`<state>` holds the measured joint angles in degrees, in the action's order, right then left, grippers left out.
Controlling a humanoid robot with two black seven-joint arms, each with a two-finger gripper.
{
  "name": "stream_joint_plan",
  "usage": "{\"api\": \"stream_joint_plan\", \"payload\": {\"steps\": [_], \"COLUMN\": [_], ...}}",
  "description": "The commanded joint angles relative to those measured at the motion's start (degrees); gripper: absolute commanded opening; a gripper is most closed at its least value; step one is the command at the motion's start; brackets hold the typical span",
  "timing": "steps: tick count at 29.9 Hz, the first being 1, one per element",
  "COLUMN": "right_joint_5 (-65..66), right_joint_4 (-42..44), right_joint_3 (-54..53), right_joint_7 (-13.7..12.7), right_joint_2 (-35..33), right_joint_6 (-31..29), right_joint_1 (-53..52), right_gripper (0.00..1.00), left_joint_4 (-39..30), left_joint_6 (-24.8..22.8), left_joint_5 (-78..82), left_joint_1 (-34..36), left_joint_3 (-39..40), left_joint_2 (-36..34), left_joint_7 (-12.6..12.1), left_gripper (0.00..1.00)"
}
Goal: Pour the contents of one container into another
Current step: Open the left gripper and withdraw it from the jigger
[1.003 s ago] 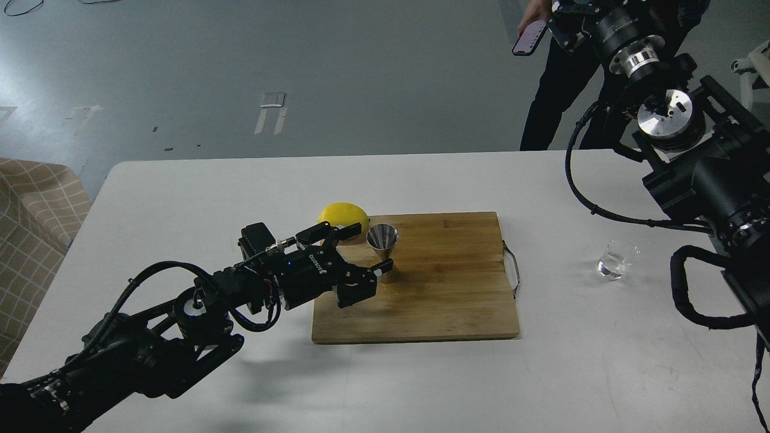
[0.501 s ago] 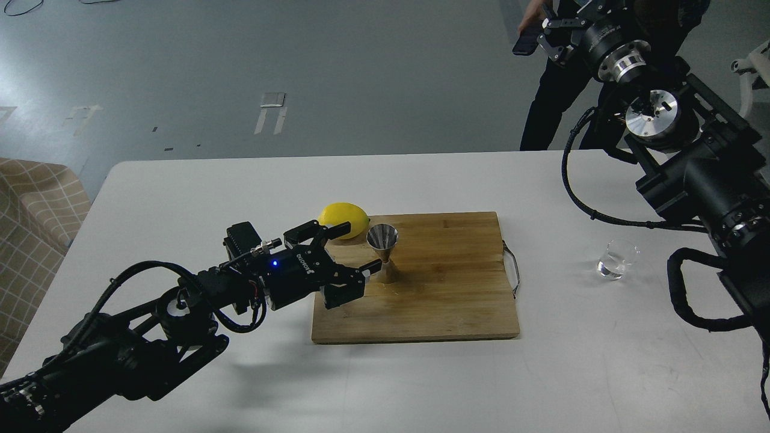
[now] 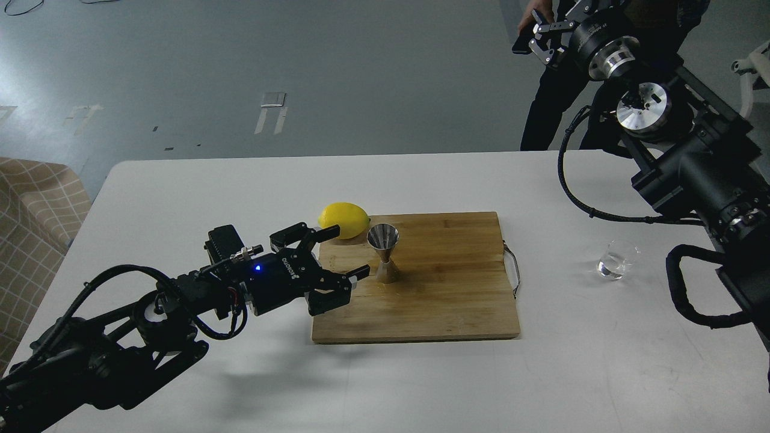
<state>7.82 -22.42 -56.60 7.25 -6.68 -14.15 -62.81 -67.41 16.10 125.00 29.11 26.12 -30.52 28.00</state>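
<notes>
The steel jigger (image 3: 383, 252) stands upright on the wooden cutting board (image 3: 433, 300), toward its left rear. My left gripper (image 3: 346, 251) is open just left of the jigger, fingers spread and apart from it, holding nothing. The clear glass tumbler (image 3: 617, 260) sits on the white table right of the board, with a little clear liquid in it. My right gripper (image 3: 544, 36) is raised high at the top right, far above the table, its fingers open and empty.
A yellow lemon (image 3: 343, 220) lies at the board's back left corner, behind my left gripper. A person in dark clothes (image 3: 553, 96) stands beyond the table's far edge. A checked cushion (image 3: 30, 210) is off the table's left side.
My left gripper has drawn back leftward from the jigger, which stays standing on the board. The right arm's gripper has swung further left and down.
</notes>
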Motion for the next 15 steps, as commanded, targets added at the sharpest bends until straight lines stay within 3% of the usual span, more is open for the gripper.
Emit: {"api": "stream_joint_plan", "payload": {"steps": [1, 8, 15], "right_joint_5": [0.00, 0.00, 0.00], "right_joint_4": [0.01, -0.08, -0.08], "right_joint_3": [0.00, 0.08, 0.08], "right_joint_7": [0.04, -0.04, 0.04], "right_joint_2": [0.00, 0.00, -0.18], "right_joint_6": [-0.09, -0.18, -0.35], "right_joint_1": [-0.12, 0.14, 0.32], "right_gripper": [1.00, 1.00, 1.00], "left_joint_4": [-1.58, -6.85, -7.74], "left_joint_6": [-0.02, -0.19, -0.10], "left_joint_5": [0.00, 0.00, -2.46], "left_joint_1": [-0.28, -0.81, -0.63], "left_joint_3": [0.07, 0.07, 0.69], "left_joint_2": [-2.61, -9.80, -15.35], "left_joint_7": [0.00, 0.00, 0.00], "left_gripper": [0.98, 0.98, 0.98]}}
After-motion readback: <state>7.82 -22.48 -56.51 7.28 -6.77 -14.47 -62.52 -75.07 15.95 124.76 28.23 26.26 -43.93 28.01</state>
